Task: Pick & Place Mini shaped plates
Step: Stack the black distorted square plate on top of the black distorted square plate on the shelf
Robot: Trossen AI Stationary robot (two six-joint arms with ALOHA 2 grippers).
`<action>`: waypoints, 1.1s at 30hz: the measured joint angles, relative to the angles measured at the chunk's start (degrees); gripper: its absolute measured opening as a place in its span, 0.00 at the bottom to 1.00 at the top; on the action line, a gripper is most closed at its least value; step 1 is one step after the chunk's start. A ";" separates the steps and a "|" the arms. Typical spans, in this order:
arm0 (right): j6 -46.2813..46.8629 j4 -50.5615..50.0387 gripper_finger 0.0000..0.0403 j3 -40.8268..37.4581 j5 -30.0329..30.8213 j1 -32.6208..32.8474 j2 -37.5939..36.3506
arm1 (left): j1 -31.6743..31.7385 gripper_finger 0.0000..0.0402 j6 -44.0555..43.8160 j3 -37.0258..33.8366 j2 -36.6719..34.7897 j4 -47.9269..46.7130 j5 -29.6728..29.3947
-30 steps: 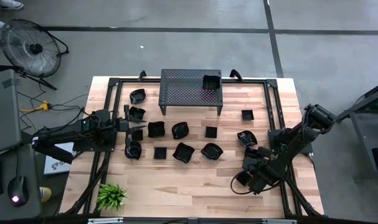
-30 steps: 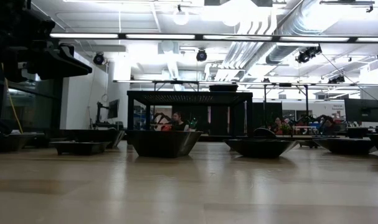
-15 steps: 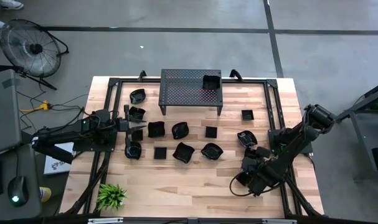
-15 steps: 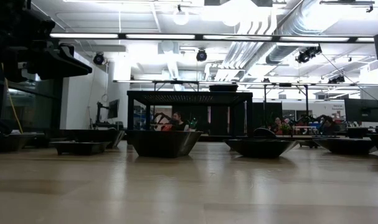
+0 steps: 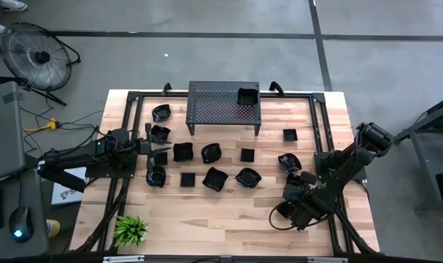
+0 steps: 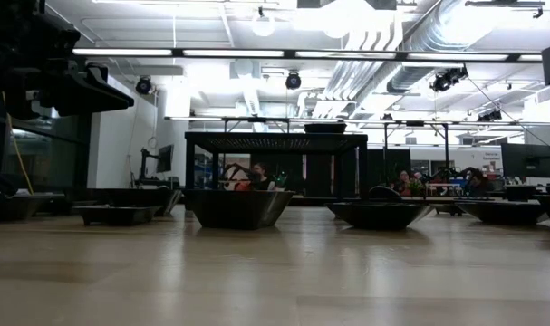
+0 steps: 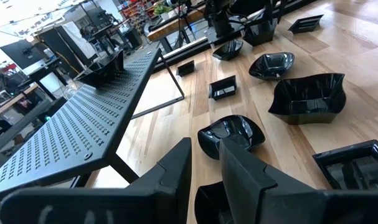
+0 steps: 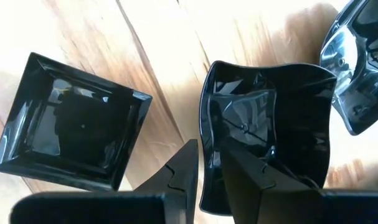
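Several mini shaped plates, glossy and black, lie scattered on the wooden table (image 5: 228, 212); one square plate (image 5: 247, 96) sits on top of the perforated stand (image 5: 214, 108). My right gripper (image 8: 208, 163) points steeply down at the table's right side and is part open around the rim of a wavy-edged square plate (image 8: 269, 118). Beside it lie a flat square plate (image 8: 73, 127) and a lobed plate (image 8: 360, 68). In the high view the right arm (image 5: 305, 196) covers the wavy-edged plate. My left gripper (image 7: 205, 152) waits level at the table's left, its fingers a narrow gap apart with nothing between them. My right gripper has the wavy plate's raised rim (image 8: 205, 134) between its two fingers. One finger is inside the dish (image 8: 248, 177) and one outside (image 8: 179, 171). The fingers come from above, slanting steeply down. Whether the plate is clear of the table cannot be told.
The stand fills the table's far middle. A small green plant (image 5: 131, 229) stands at the near left corner. Dark frame rails (image 5: 320, 131) run along the table's sides. Bare wood lies along the near edge between plant and right arm.
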 joint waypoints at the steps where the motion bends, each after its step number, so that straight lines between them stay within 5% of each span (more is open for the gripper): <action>1: 0.05 0.22 0.15 -0.33 -0.05 -0.01 0.00 | 0.00 0.20 0.02 0.02 0.00 0.00 0.00; 14: -0.38 2.47 0.15 -2.25 -1.22 -1.16 0.02 | 0.00 0.20 0.01 0.00 0.02 0.00 0.00; 23: -0.33 1.88 0.01 -2.25 -1.53 -1.24 0.02 | -0.02 0.20 0.02 0.00 0.00 0.02 0.00; 33: -0.66 0.52 0.01 -1.27 -4.68 -3.24 0.02 | -0.02 0.20 0.02 0.00 0.00 0.00 0.00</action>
